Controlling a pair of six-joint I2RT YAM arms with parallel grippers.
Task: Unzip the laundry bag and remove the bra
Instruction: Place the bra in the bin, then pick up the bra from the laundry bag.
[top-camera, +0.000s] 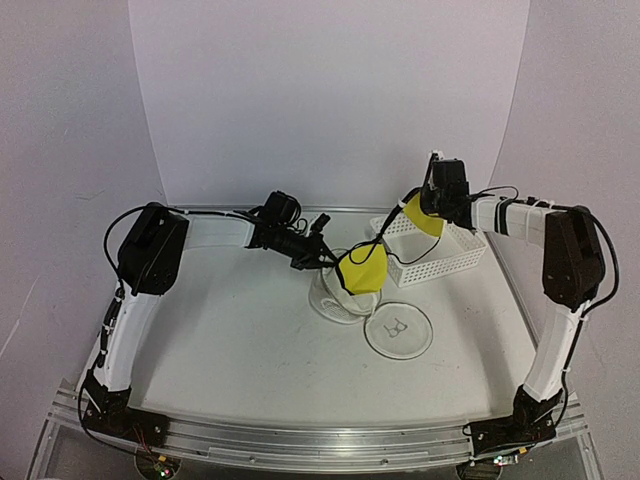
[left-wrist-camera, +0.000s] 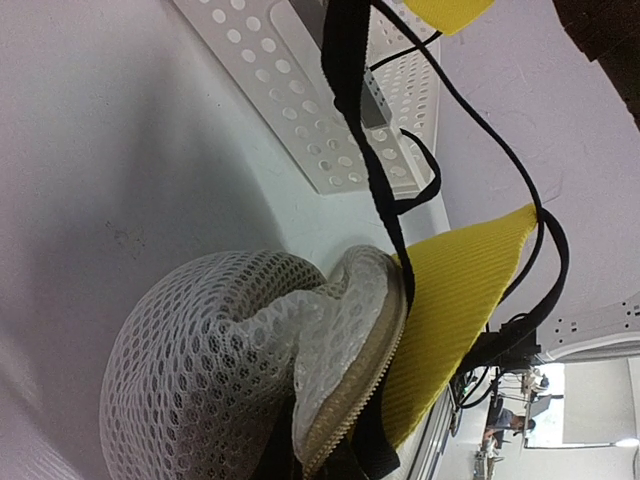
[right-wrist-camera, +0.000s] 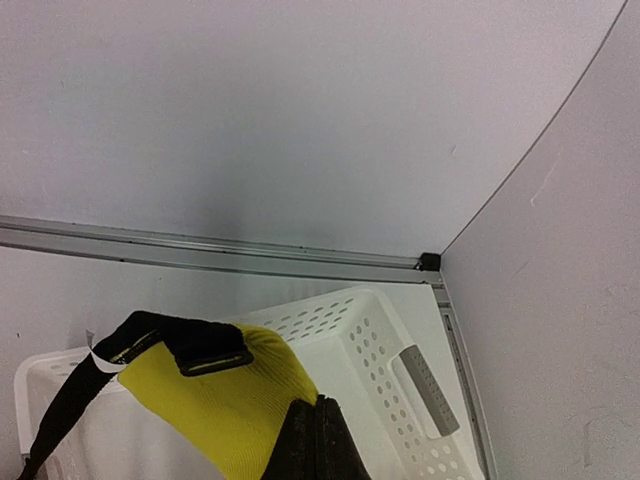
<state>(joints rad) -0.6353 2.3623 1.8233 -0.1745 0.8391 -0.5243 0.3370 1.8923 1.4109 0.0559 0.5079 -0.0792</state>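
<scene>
The laundry bag is a white mesh pouch lying unzipped at mid-table, and its flat round face with the black pictogram rests beside it. My left gripper is shut on the bag's mesh rim by the zipper. The bra is yellow with black straps. One cup hangs at the bag's mouth. The other cup is raised over the basket, with my right gripper shut on its edge. In the left wrist view the mesh bulges next to the lower cup; my own fingers are mostly hidden.
A white perforated plastic basket stands at the back right under the right gripper, also seen as the basket in the right wrist view. A metal rail edges the table's far side, and flat white walls close in behind it.
</scene>
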